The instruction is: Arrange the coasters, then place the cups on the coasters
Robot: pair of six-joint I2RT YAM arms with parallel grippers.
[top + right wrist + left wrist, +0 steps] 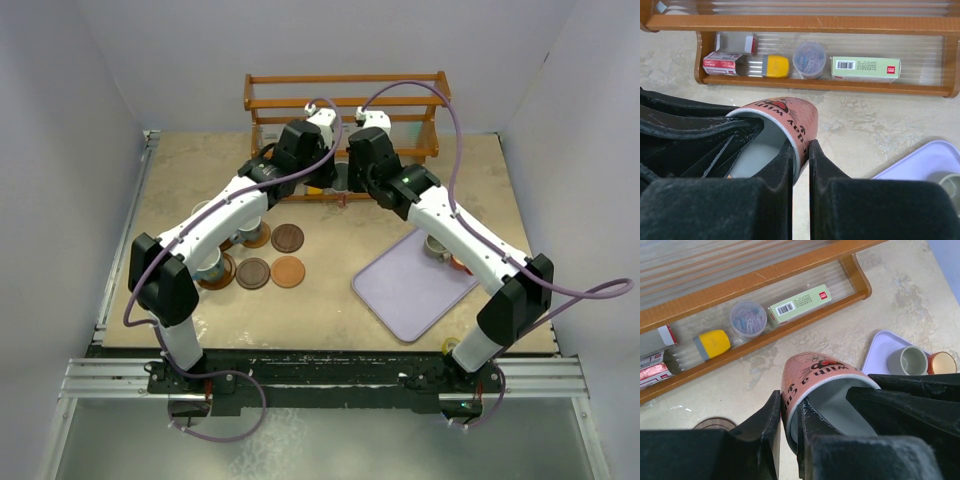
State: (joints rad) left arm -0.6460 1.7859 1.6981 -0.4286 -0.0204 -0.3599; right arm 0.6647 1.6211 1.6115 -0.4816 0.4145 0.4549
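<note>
A mottled beige tabletop (pixel 330 310) sat inside plain pale-grey walls (pixel 70 120). A ribbed metal rail (pixel 320 375) ran along its near edge, and a brown slatted wooden rack (pixel 345 100) stood at the far side. Just in front of the rack, both arms met on one tilted pink-orange printed ceramic mug (pixel 815 370). The left gripper (pixel 790 412) was clamped on its rim, one finger inside and one outside. The right gripper (pixel 801 152) pinched the opposite wall the same way. Three flat round wooden coasters (pixel 287 237), two dark and one orange-brown, lay bare left of centre, and others were partly hidden under the left arm. To the right, a lavender rectangular tray (pixel 400 290) carried a small grey mug (pixel 912 360) and a small orange mug (pixel 942 362), side by side.
</note>
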